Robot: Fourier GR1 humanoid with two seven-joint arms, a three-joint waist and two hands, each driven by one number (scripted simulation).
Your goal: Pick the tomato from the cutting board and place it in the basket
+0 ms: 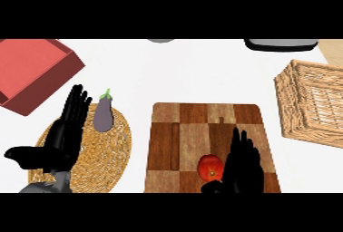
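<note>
1. A red box (33, 74) sat at the far left corner, tilted to the counter's edge; its contents could not be made out.
2. The basket (295, 113) stood at the right edge, well apart from the box, its visible inside showing only bare wicker.
3. The board (181, 136) lay between them, near the view's lower edge.
4. A round woven mat (100, 156) lay just left of the board.
5. An eggplant (103, 115) rested on the mat's far rim, stem pointing away.
6. The tomato (210, 166) sat on the board's near middle part, with open counter between the board and the basket.
7. The right hand (242, 165) stood just right of the tomato, fingers straight and pointing away, thumb at the tomato's near side, not closed round it.
8. The left hand (66, 133) rested over the mat's left side, fingers straight and spread, thumb out to the left.
</note>
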